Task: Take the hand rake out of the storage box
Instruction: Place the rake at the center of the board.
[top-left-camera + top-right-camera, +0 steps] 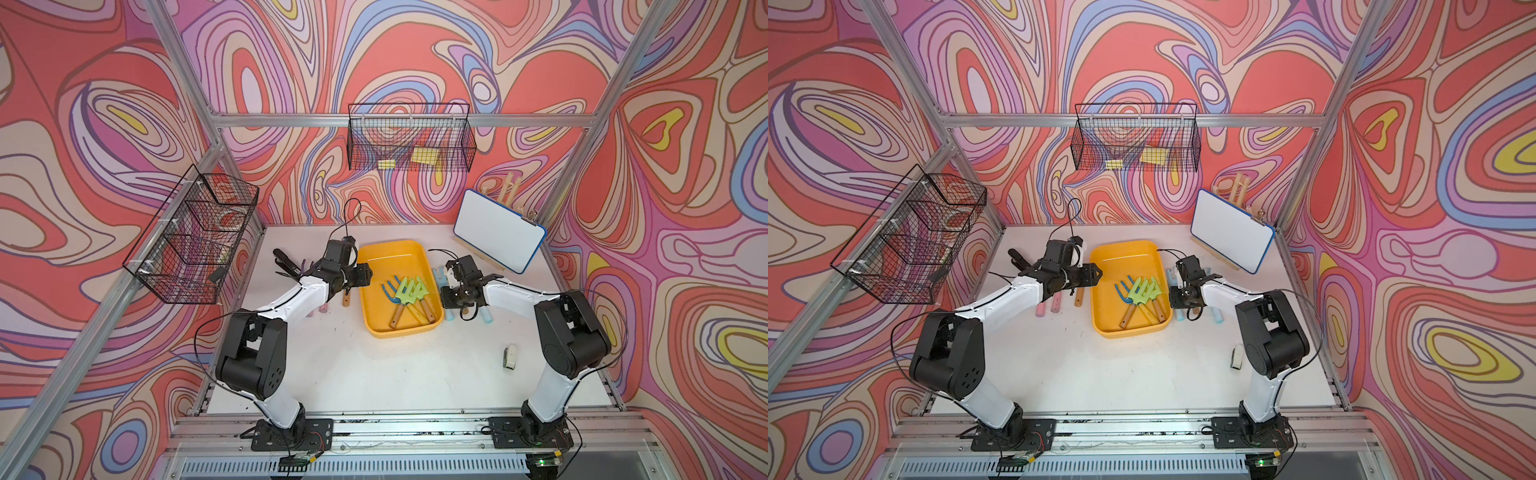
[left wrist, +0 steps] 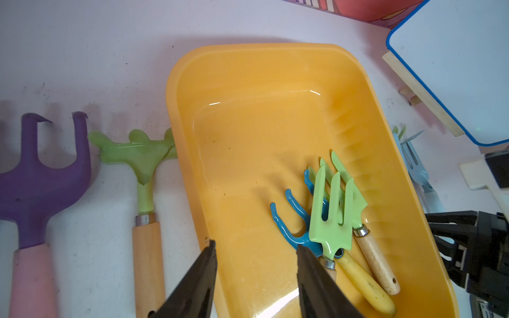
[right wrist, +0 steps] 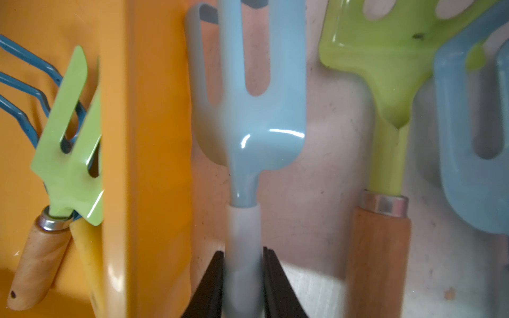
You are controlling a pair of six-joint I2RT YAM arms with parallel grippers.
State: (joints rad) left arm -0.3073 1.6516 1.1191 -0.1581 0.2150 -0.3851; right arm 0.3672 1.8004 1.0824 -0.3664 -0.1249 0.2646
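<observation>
The blue hand rake [image 2: 292, 220] is lying in the storage box [image 2: 248, 82] under green forks [image 2: 330, 214], probably light and stiff, yellow handle likeliest to grip, while the left gripper [image 2: 255, 245] is hovering parted and the right gripper [image 3: 242, 256] is clamping a pale-blue fork [image 3: 248, 124].

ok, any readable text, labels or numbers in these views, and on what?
No text reads in any view.
whiteboard: blank.
yellow pads in the back wire basket: too small to tell.
small white item on the table: any marking too small to read.
storage box: no marks show.
</observation>
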